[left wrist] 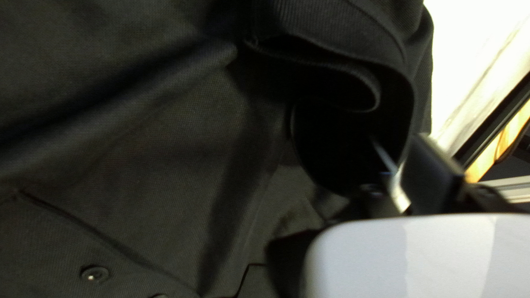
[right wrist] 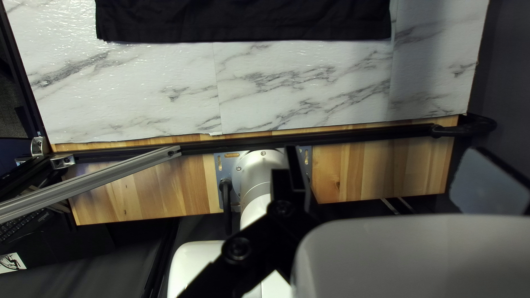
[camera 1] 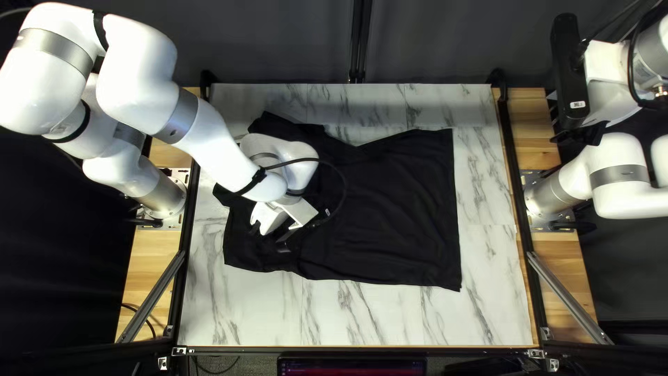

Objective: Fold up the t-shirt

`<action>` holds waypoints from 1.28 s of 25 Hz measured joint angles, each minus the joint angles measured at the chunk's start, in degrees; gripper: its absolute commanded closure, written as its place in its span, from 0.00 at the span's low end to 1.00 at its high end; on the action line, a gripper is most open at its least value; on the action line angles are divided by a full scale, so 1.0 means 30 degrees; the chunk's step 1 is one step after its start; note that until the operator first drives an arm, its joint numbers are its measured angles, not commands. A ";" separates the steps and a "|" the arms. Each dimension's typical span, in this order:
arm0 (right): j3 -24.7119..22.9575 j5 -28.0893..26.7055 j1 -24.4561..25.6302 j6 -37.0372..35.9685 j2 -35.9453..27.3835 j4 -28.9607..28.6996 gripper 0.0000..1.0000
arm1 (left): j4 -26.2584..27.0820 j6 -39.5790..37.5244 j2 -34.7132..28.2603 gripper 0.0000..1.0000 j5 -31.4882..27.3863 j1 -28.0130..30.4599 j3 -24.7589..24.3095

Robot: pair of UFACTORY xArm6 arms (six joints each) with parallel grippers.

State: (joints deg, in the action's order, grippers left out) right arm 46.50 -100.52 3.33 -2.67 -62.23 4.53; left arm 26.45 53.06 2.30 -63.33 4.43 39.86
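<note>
Got a black t-shirt [camera 1: 390, 209] on the marble tabletop [camera 1: 362, 313], stretched lengthwise from the left arm's [camera 1: 223, 146] side toward the right arm's [camera 1: 623, 167]. Kinda bunched at the left of the top left view, way flatter toward the hem [camera 1: 454, 209] at the right.

Would call the left gripper [camera 1: 282, 244] nearer by a mile: down low over the messy shoulder end. Can't tell whether open, closed or pinching any cloth, so not guessing. As for the right gripper [right wrist: 385, 160]: wide open, holding nothing, up off to the side and well apart from the hem. Needs to reach in toward the left arm's side to be any use.

Probably early in the fold. Would sort the shoulder end first, and watch out for dragging everything crooked.

On to the views. Can spot a button [left wrist: 95, 274] and a curled fold [left wrist: 353, 74] ahead of the left gripper in the left wrist view. Can't make out either from the top left view, with the left arm in the way. From the right wrist view, get just the hem end, plus a strip of marble tabletop between hem and wood ledge [right wrist: 381, 176].
</note>
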 measured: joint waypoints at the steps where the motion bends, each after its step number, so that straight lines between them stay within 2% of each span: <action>1: 0.0000 0.0000 0.0000 0.0000 0.0000 0.0000 0.00 | -0.0118 -0.0148 -0.0083 1.00 -0.0179 0.0041 0.0137; 7: 0.0000 0.0000 0.0000 0.0000 0.0000 0.0000 0.00 | -0.1136 -0.1703 -0.0367 1.00 -0.1626 0.0694 0.1886; 12: 0.0000 0.0000 0.0000 0.0000 0.0000 0.0000 0.00 | -0.2986 -0.3678 0.0650 0.98 -0.3389 0.1409 0.4342; 15: 0.0000 0.0000 0.0000 0.0000 0.0000 0.0000 0.00 | -0.4020 -0.4691 0.1299 0.97 -0.4333 0.1733 0.5175; 18: 0.0000 0.0000 0.0000 0.0000 0.0000 0.0000 0.00 | -0.4619 -0.5458 0.1445 0.97 -0.4898 0.2008 0.5245; 22: 0.0000 0.0000 0.0000 0.0000 0.0000 0.0000 0.00 | -0.4941 -0.6120 0.1180 0.97 -0.5060 0.2266 0.4482; 32: 0.0000 0.0000 0.0000 0.0000 0.0000 0.0000 0.00 | -0.4758 -0.6024 0.2392 0.96 -0.4136 0.1588 0.3668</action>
State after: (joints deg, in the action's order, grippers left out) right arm 46.50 -100.52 3.33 -2.67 -62.23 4.53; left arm 12.18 34.99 9.47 -75.74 9.20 50.86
